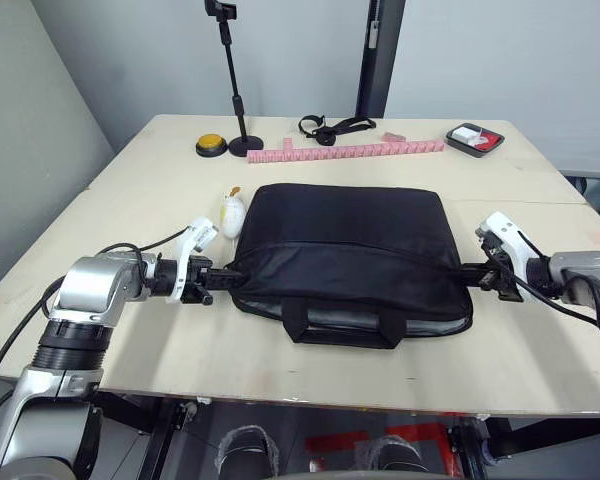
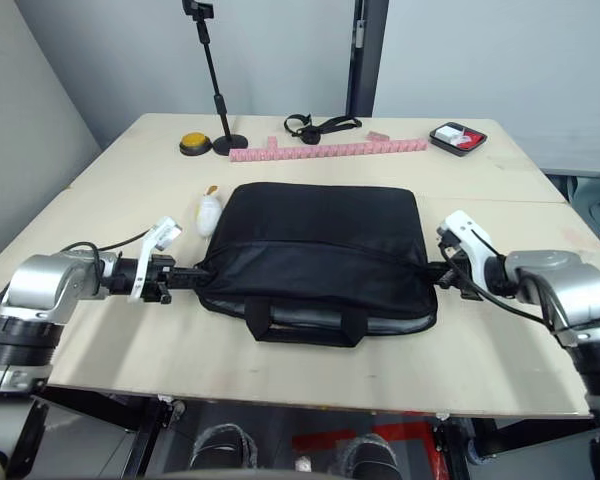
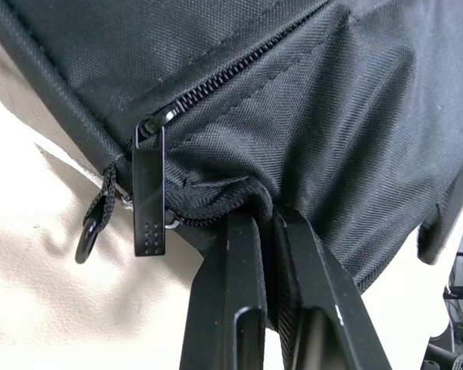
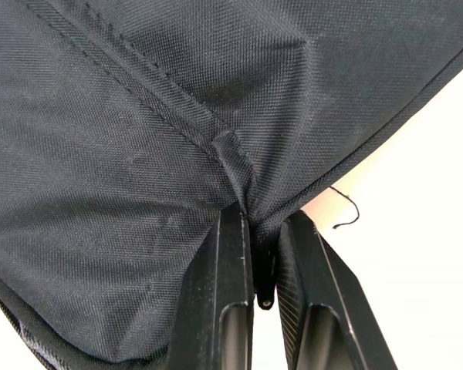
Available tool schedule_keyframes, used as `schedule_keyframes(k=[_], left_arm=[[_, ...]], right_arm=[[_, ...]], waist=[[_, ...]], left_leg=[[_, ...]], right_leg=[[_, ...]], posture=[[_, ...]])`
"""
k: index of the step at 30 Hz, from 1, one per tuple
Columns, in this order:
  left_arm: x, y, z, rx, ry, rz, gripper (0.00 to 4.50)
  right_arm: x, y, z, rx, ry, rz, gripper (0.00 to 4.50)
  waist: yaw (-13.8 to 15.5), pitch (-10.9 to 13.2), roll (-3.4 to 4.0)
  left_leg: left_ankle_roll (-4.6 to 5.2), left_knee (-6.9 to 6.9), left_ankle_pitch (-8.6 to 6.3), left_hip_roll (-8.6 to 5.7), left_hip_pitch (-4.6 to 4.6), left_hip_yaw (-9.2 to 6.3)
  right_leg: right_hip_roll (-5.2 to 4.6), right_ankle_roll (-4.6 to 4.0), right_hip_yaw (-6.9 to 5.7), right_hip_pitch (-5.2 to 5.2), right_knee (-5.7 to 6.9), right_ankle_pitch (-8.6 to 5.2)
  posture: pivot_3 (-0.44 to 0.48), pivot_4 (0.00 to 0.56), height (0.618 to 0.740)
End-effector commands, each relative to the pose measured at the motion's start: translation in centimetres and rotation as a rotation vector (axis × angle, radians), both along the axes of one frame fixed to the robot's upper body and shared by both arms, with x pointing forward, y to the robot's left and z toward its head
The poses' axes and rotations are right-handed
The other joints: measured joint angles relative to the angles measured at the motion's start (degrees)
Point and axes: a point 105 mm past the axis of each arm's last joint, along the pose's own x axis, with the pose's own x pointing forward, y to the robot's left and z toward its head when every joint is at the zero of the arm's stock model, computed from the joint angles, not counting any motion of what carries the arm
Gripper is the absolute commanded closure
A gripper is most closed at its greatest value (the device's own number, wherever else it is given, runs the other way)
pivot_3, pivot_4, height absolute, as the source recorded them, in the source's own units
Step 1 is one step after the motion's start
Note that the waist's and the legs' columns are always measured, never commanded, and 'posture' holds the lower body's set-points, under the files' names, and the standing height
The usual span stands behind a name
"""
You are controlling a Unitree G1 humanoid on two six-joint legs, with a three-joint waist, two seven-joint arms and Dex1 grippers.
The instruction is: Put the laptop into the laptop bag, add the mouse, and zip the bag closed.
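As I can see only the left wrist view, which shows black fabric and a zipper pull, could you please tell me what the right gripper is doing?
Observer: The right gripper is shut on a fold of fabric at the opposite end of the large flat black fabric laptop bag.
Operator: Thank you. Is the front edge closed?
Observer: Not fully. Behind the short black strap handle a grey strip shows in the opening. I cannot tell whether it is lining or laptop.
Operator: Is anything lying near my side of the bag?
Observer: A small soft-looking white toy with an orange tip lies on the beige wooden table, beside the bag's far corner on your side.
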Motion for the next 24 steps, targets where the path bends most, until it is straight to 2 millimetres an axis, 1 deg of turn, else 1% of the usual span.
schedule_keyframes(k=[1, 6, 9, 11, 15, 17, 19, 24], left_arm=[[-1.4, -2.3, 0.2, -0.046, 0.004, -0.135, 4.50], [-1.7, -1.4, -0.1, -0.015, 0.013, -0.115, 4.50], [-2.1, -1.4, 0.4, -0.021, 0.012, -0.119, 4.50], [-2.5, -1.5, 0.5, -0.023, 0.014, -0.122, 4.50], [-2.3, -1.2, -0.3, -0.002, 0.009, -0.095, 4.50], [-2.6, -1.5, -0.1, 0.001, -0.016, -0.126, 4.50], [-2.9, -1.7, -0.2, 0.003, -0.023, -0.142, 4.50], [-2.9, -1.4, -0.7, 0.020, -0.018, -0.134, 4.50]], right_arm=[[0.3, 2.2, 1.4, 0.036, -0.065, 0.117, 4.47], [0.1, 2.2, 1.3, 0.020, -0.057, 0.139, 4.47], [0.2, 1.4, 1.2, 0.008, -0.052, 0.117, 4.47], [0.3, 1.2, 1.2, 0.006, -0.052, 0.112, 4.47], [-0.1, 1.6, 1.2, 0.006, -0.047, 0.160, 4.47], [0.3, 1.4, 1.2, 0.004, -0.050, 0.138, 4.47], [0.2, 1.5, 1.2, 0.005, -0.049, 0.147, 4.47], [0.4, 1.3, 0.9, -0.003, -0.049, 0.139, 4.47]], waist=[[0.0, 0.0, 0.00], [-0.1, 0.0, 0.01], [-0.1, 0.0, 0.01], [-0.1, 0.0, 0.01], [0.0, 0.0, 0.02], [-0.1, 0.0, 0.01], [-0.1, 0.0, 0.01], [-0.1, -0.1, 0.01]], left_leg=[[0.00, 0.00, 0.00, 0.00, 0.00, 0.00], [0.01, -0.01, 0.01, 0.02, 0.01, 0.02], [0.02, -0.01, 0.01, 0.02, 0.01, 0.03], [0.02, -0.01, 0.01, 0.02, 0.01, 0.05], [0.02, -0.01, 0.01, 0.02, 0.01, 0.04], [0.02, 0.00, 0.01, 0.02, 0.02, 0.04], [0.01, 0.01, 0.01, 0.02, 0.02, 0.05], [0.04, 0.02, 0.03, 0.02, 0.03, 0.05]], right_leg=[[0.00, 0.00, 0.01, 0.00, 0.00, 0.00], [0.03, 0.00, 0.01, 0.00, -0.01, 0.00], [0.03, 0.00, 0.02, -0.02, 0.00, 0.00], [0.02, 0.00, 0.04, -0.02, -0.01, 0.00], [0.02, 0.00, 0.02, -0.02, 0.00, 0.00], [0.02, 0.00, 0.03, -0.02, 0.01, 0.00], [0.02, 0.00, 0.05, -0.02, 0.03, 0.00], [0.02, 0.00, 0.04, -0.02, 0.03, 0.00]], posture=[[0.000, 0.150, 0.739], [0.000, 0.150, 0.739], [0.000, 0.150, 0.739], [0.000, 0.150, 0.739], [0.000, 0.150, 0.739], [0.000, 0.150, 0.739], [0.000, 0.150, 0.739], [0.000, 0.150, 0.739]])
